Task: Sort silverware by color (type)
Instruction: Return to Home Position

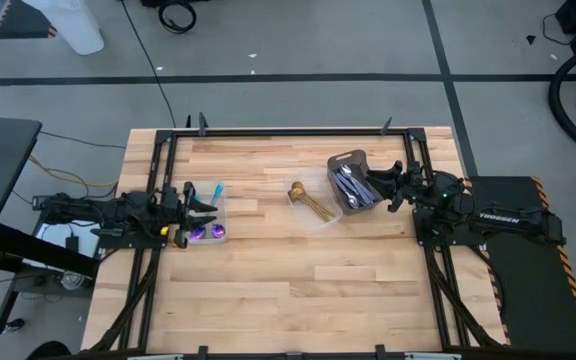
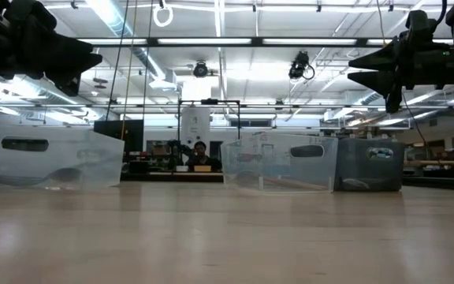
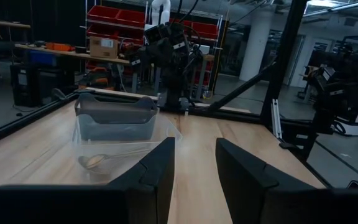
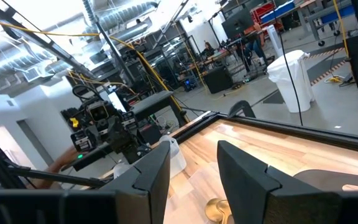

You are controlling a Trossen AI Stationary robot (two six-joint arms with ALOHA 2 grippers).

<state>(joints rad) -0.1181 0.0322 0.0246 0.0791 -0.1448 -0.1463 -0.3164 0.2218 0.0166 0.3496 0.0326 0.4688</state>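
The silverware lies sorted in three holders. Purple-blue spoons (image 1: 208, 233) with teal handles (image 1: 216, 189) fill a clear container at the left. Gold pieces (image 1: 311, 204) lie in a clear container (image 3: 123, 146) mid-table, and silver pieces (image 1: 351, 187) sit in the dark grey tray (image 1: 348, 160). My left gripper (image 1: 211, 207) hovers open and level over the purple-blue spoons, well above the table (image 2: 77, 59). My right gripper (image 1: 380, 187) hovers open by the tray's right end (image 2: 365, 69). The gap between each gripper's fingers is empty in its wrist view (image 3: 194, 168) (image 4: 194, 177).
A black frame (image 1: 288, 130) runs along the table's far edge and along both arm bases. The near half of the wooden table (image 1: 288, 300) is bare. In the low view the containers (image 2: 50, 158) (image 2: 278, 162) and tray (image 2: 369, 164) stand in a row.
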